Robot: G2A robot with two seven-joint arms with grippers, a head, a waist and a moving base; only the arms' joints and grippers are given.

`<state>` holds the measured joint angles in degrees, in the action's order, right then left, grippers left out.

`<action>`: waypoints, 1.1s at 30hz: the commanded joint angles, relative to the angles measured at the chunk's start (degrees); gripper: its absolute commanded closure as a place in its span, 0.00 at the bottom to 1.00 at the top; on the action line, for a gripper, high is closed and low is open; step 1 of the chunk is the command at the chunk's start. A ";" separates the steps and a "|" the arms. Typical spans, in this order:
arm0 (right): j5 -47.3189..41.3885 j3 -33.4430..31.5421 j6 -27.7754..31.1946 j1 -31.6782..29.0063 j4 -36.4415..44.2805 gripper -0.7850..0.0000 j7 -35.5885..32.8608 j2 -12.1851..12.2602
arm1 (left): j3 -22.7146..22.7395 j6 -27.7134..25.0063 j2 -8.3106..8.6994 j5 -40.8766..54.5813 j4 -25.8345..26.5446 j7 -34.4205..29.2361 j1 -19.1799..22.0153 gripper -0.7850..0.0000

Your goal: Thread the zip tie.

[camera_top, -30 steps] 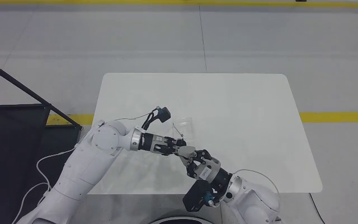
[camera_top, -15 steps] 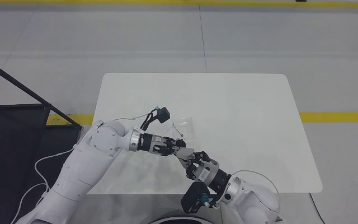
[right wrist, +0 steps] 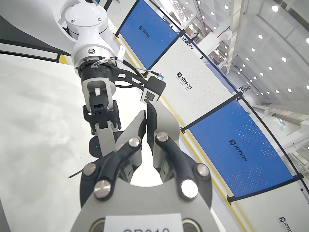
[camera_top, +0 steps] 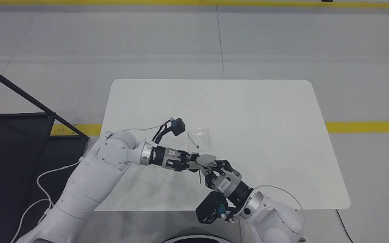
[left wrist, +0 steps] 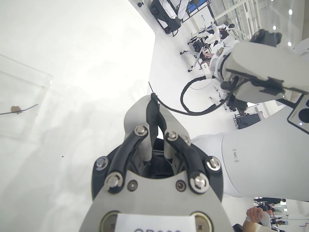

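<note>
The left pincer [left wrist: 153,102] is clamped on the head of the zip tie [left wrist: 183,112], whose strap arcs sideways above the surface [camera_top: 273,121] to the nearby right pincer [right wrist: 147,119] (also closed, seemingly on the strap), which would have to steer the tail back headward.

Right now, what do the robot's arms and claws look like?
Both arms are smooth, round and white: the left arm and the right arm. Each wrist has a black band. The left claw and the right claw have grey metal fingers, black pads, black links with shiny screws, and a white label. A black cable loops to a small camera box.
</note>
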<state>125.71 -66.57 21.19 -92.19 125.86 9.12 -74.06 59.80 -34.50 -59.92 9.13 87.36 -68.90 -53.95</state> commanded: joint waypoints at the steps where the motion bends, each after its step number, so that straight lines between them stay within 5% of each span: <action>1: -0.17 0.03 -0.80 -0.08 0.00 1.00 0.17 0.06 | -0.07 -0.07 0.06 -0.03 0.01 -0.02 0.03 1.00; 33: 1.49 0.40 -8.61 -1.15 0.24 1.00 -2.48 0.91 | -3.14 -1.72 1.73 -1.72 1.91 0.84 0.95 1.00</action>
<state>126.78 -66.16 12.72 -93.29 126.02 6.96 -73.19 56.84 -36.25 -58.26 7.25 89.25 -68.03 -53.04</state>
